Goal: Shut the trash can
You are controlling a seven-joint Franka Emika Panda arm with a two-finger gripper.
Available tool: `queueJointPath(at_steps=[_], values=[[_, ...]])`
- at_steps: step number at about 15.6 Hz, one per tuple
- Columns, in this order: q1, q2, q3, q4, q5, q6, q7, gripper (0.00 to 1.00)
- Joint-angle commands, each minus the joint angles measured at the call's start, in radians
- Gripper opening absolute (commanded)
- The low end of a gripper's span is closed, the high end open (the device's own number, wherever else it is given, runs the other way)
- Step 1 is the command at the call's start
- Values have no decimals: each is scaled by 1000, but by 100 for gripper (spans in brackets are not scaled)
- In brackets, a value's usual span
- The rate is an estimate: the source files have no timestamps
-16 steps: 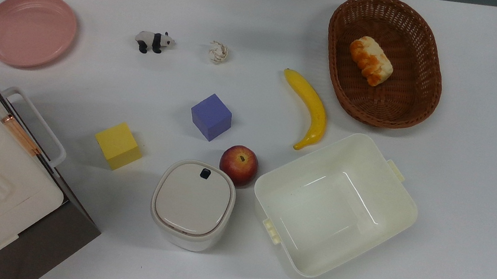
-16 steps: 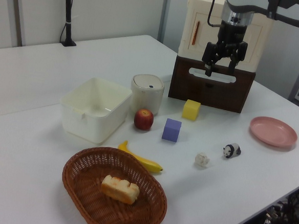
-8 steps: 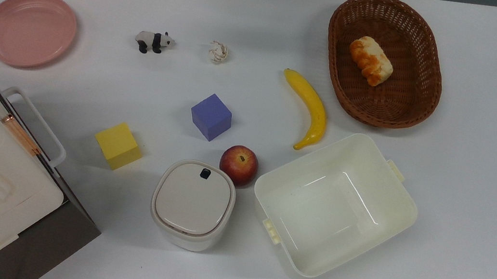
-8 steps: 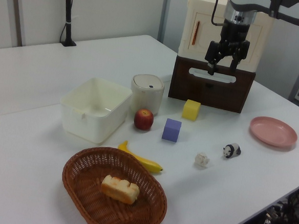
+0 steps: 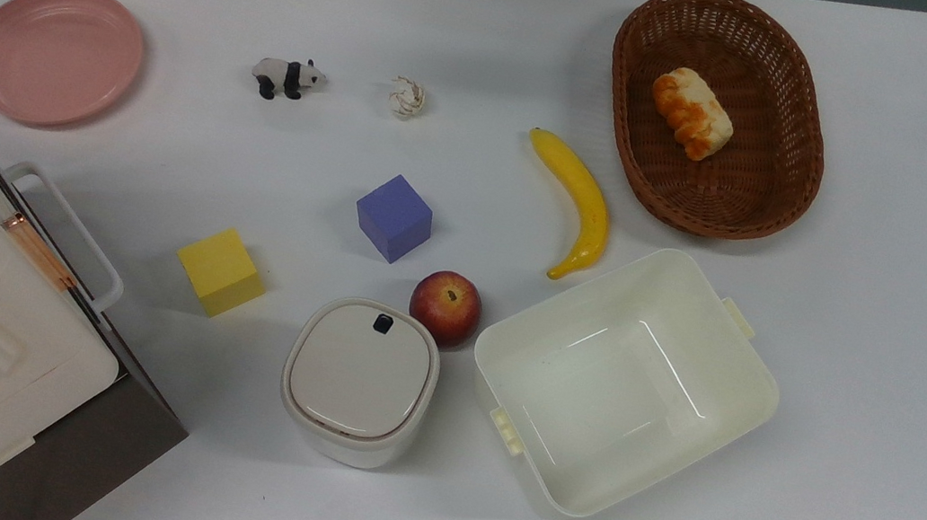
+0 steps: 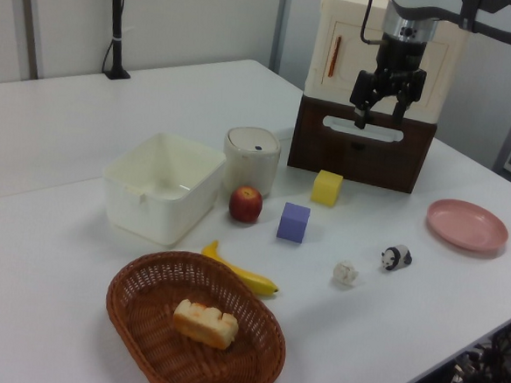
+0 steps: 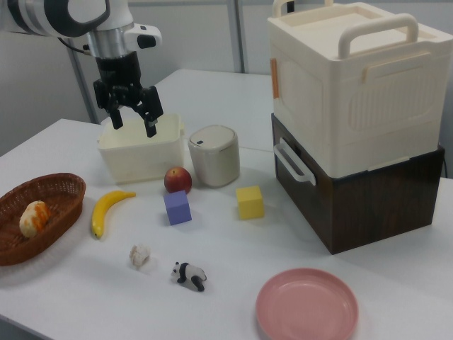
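A robot gripper hangs high above the table with jaws apart and empty, while the trash can, lid already flat, sits beside the apple, which a careless descent could knock

apple, banana, purple cube, pink plate

Panda arm enters right view from upper left, wrist vertical. Gripper points straight down, black fingers spread apart, nothing between them (upper right in left view).
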Motion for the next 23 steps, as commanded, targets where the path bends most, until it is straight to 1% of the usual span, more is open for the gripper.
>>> queueJointPath(at_steps=[1, 2, 12, 23], values=[[17, -13, -5, -14, 4, -5, 32, 100], [17, -14, -2, -25, 4, -5, 34, 100], [6, -13, -3, -27, 7, -1, 37, 100], [14, -17, -2, -24, 7, -15, 39, 100]])
